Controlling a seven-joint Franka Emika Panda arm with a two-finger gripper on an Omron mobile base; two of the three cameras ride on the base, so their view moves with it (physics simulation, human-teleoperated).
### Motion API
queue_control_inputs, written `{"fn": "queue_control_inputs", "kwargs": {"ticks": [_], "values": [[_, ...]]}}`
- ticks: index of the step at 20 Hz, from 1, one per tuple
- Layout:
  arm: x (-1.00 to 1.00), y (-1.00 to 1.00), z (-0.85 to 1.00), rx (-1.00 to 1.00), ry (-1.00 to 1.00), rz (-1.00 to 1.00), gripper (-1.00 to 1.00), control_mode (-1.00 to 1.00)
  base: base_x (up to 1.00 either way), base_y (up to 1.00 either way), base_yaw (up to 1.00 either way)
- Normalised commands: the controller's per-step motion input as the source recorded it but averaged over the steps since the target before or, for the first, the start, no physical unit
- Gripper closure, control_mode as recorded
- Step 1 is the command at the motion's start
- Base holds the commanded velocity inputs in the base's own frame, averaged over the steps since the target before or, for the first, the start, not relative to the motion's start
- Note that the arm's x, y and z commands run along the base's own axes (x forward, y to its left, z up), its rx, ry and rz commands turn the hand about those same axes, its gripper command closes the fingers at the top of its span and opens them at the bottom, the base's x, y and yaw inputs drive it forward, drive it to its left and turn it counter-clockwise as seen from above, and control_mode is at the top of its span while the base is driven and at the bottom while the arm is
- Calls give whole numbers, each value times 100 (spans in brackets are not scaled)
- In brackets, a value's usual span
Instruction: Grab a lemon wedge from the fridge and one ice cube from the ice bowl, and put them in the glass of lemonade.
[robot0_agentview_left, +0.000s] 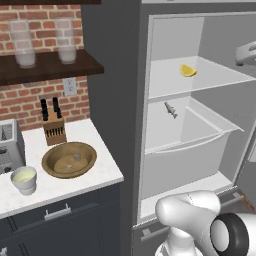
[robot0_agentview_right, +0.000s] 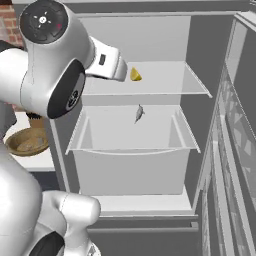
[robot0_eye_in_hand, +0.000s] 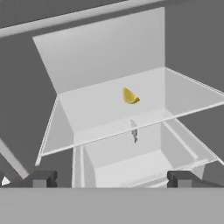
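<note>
The fridge (robot0_agentview_left: 220, 130) stands open, its pale shelves in sight. The lemon wedge (robot0_agentview_left: 188, 70) (robot0_agentview_right: 135, 74) (robot0_eye_in_hand: 130, 96) lies on the upper shelf, small and bright yellow. My gripper (robot0_eye_in_hand: 111, 179) is open and holds nothing; it is in front of that shelf and well short of the wedge. My hand (robot0_agentview_left: 246, 53) enters from the right at shelf height. On the white counter left of the fridge sit the brown wooden ice bowl (robot0_agentview_left: 50, 161) (robot0_agentview_right: 20, 145), with ice cubes (robot0_agentview_left: 77, 156) in it, and the whitish glass of lemonade (robot0_agentview_left: 24, 179).
A small grey fish-shaped item (robot0_agentview_left: 171, 109) (robot0_agentview_right: 139, 113) (robot0_eye_in_hand: 134, 131) lies above the drawer under the shelf. A toaster (robot0_agentview_left: 10, 145) and knife block (robot0_agentview_left: 53, 127) stand on the counter. Two tall frosted glasses (robot0_agentview_left: 23, 44) sit on a wall shelf. The fridge door (robot0_agentview_right: 235, 125) hangs open at right.
</note>
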Motion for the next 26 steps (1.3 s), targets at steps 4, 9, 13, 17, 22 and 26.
{"fn": "queue_control_inputs", "kwargs": {"ticks": [4, 9, 13, 17, 22, 26], "values": [[99, 8, 0, 0, 6, 0, -100, -100, 0, 0, 0], [84, 17, -9, 0, 13, 0, -100, -100, 0, 0, 0], [79, 3, -51, 0, 13, 0, -100, -100, 0, 0, 0], [68, -3, -49, 0, 9, 1, -100, -100, 0, 0, 0], [70, -20, -28, 0, 6, 5, -100, -100, 0, 0, 0], [72, -27, -14, 0, 5, 10, -100, -100, 0, 0, 0]]}}
